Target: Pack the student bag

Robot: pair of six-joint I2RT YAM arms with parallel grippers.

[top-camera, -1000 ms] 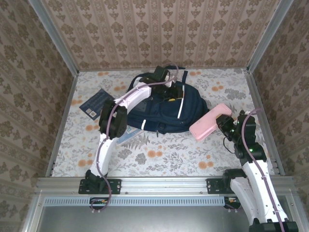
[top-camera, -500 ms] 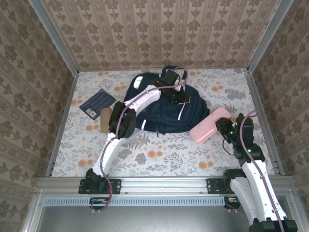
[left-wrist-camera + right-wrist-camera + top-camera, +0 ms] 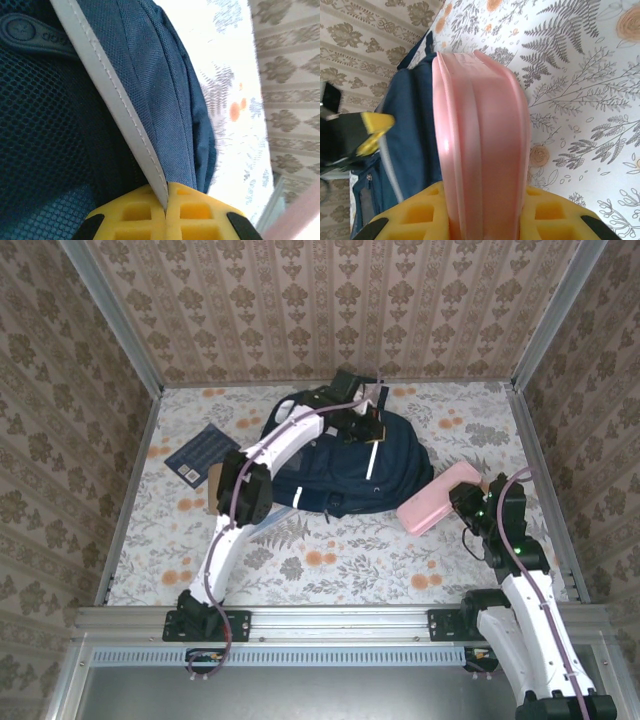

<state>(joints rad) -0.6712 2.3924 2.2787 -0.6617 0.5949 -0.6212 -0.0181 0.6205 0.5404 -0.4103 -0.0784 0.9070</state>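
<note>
The student bag [image 3: 335, 480], navy blue with a white stripe, lies flat at the back middle of the table. My left gripper [image 3: 372, 430] reaches over its top right part. Its yellow fingertips [image 3: 192, 212] are pinched shut on the white stripe edge [image 3: 117, 105] of the student bag [image 3: 165, 75]. A pink case [image 3: 438, 495] rests just right of the bag, with my right gripper [image 3: 470, 502] holding its right end. In the right wrist view the pink case [image 3: 480, 125] stands on edge between the pads [image 3: 415, 215], beside the bag [image 3: 405, 130].
A dark blue notebook [image 3: 200, 452] lies left of the bag, with a tan object [image 3: 213, 475] partly hidden behind the left arm. A light book corner [image 3: 265, 522] sticks out under the bag's near edge. Patterned walls [image 3: 330, 310] and metal rails close in the table.
My left gripper has moved right across the bag's top and closed on the white stripe edge. The right gripper and pink case have hardly moved.
</note>
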